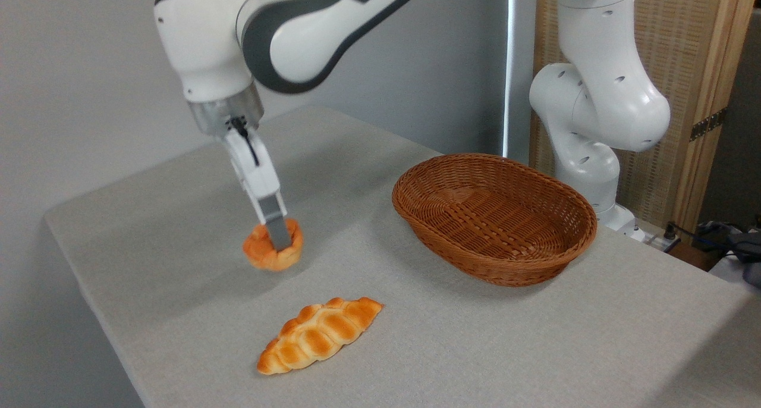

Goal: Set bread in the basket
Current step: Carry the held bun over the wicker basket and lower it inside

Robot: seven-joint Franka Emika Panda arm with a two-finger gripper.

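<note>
- I am looking at a lab-like robot test room, not a home kitchen.
- The arm's white base (594,93) stands bolted at the far right corner of a plain grey table (535,348).
- Bare grey walls (71,87) close in behind it.
- A wood-framed woven screen (695,51) stands behind the base.
- Loose cables (713,232) lie past the table's right edge.

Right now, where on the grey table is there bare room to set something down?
Free: the near right corner of the grey table, in front of the oval brown wicker basket, and the basket's inside. Tighter: between the round orange bun in the gripper and the braided golden loaf.
</note>
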